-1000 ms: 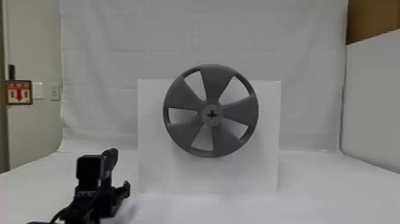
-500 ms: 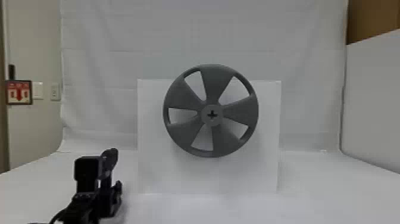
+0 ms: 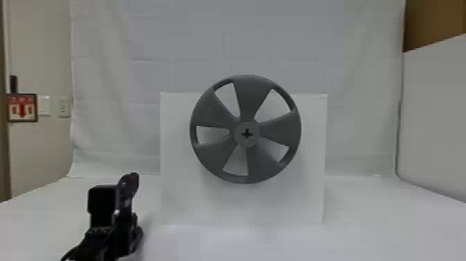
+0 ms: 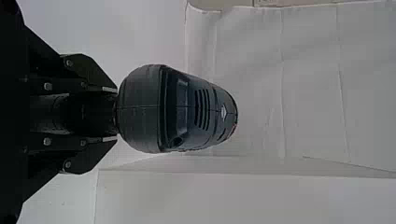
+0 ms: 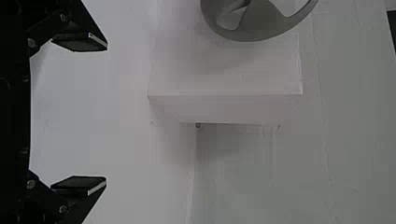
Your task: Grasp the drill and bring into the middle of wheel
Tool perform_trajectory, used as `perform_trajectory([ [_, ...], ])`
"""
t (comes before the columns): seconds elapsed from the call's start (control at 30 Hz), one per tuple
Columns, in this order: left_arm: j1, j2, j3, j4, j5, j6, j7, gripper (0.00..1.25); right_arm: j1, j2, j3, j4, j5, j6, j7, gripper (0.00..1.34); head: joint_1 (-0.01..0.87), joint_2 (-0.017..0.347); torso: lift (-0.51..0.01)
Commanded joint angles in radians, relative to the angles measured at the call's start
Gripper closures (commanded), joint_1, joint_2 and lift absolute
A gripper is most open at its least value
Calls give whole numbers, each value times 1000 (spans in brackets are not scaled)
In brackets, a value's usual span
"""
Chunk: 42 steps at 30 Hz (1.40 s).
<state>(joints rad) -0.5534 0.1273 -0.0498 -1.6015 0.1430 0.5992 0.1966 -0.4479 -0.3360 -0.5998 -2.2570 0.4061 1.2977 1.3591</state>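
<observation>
At the lower left of the head view my left gripper (image 3: 104, 239) is closed on the dark drill (image 3: 129, 187), left of and lower than the grey wheel (image 3: 249, 163). The wheel stands upright, a cross-shaped slot in its hub. In the left wrist view my left gripper (image 4: 115, 114) is shut on the drill's handle, with the rounded back of the drill (image 4: 140, 109) beyond the fingertips. My right gripper (image 5: 106, 113) is open with nothing between its fingers; part of the wheel (image 5: 252, 28) appears beyond it.
Behind the wheel stands a white box-like panel (image 3: 183, 201) on the white table (image 3: 381, 222). A white curtain (image 3: 208, 41) hangs at the back, and a white partition (image 3: 437, 114) rises at the right.
In the head view, my left gripper has closed on the drill, and its dark body sits a little lower. The wheel has kept its place.
</observation>
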Motion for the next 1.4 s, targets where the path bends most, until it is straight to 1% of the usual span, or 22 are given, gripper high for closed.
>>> perform_trajectory([
  [0.0,13,0,-13,0,-22,-42,21,1174,3,-1,-1,1,2,0,8,268,54,31,-403],
  [0.23,15,0,-16,-2,-19,-44,21,1177,3,-1,-3,1,4,3,8,268,54,31,-403],
  [0.4,29,0,-8,-26,-17,-42,23,1177,5,-1,-6,1,2,6,8,268,54,31,-403],
  [0.5,44,0,-1,-55,-13,-39,21,1177,3,-1,-8,1,2,9,8,268,54,31,-403],
  [0.7,75,6,4,-138,4,-10,21,1177,5,-1,-20,-1,2,12,8,269,54,31,-403],
  [1.0,118,32,-8,-293,41,42,21,1177,5,0,-26,-1,2,14,8,282,54,31,-403],
  [1.17,135,44,-31,-382,41,74,21,1177,5,0,-28,-3,0,14,8,282,54,31,-403],
  [1.37,159,69,-54,-486,61,99,23,1177,5,2,-31,-3,0,15,8,282,54,31,-403],
])
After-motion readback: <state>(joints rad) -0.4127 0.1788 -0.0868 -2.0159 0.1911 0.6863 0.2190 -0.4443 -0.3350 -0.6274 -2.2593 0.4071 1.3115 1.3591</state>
